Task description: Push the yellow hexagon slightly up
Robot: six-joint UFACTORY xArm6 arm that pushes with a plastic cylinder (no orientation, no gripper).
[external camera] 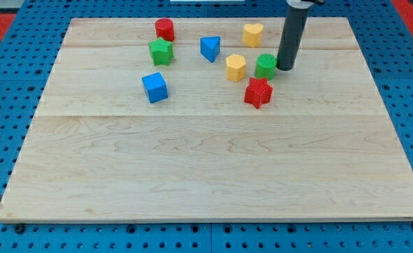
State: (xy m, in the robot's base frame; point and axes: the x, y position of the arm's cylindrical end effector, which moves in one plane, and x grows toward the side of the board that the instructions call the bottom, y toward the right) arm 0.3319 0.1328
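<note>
Tip (286,68) is sitting just right of green block (265,66); end effector is a bare rod, gripping nothing.
Yellow hexagon (236,67) is lying left of green; sweeping across is risking knocking it sideways.

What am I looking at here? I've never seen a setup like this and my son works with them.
There is one picture, from one camera looking down at a wooden board. The dark rod is the end of a robot arm; it holds nothing and only pushes things with my tip. On the board lie small blocks: a red cylinder, green star, blue triangle, blue cube, yellow heart, yellow hexagon, green block and red star. My tip stands just right of the green block.
</note>
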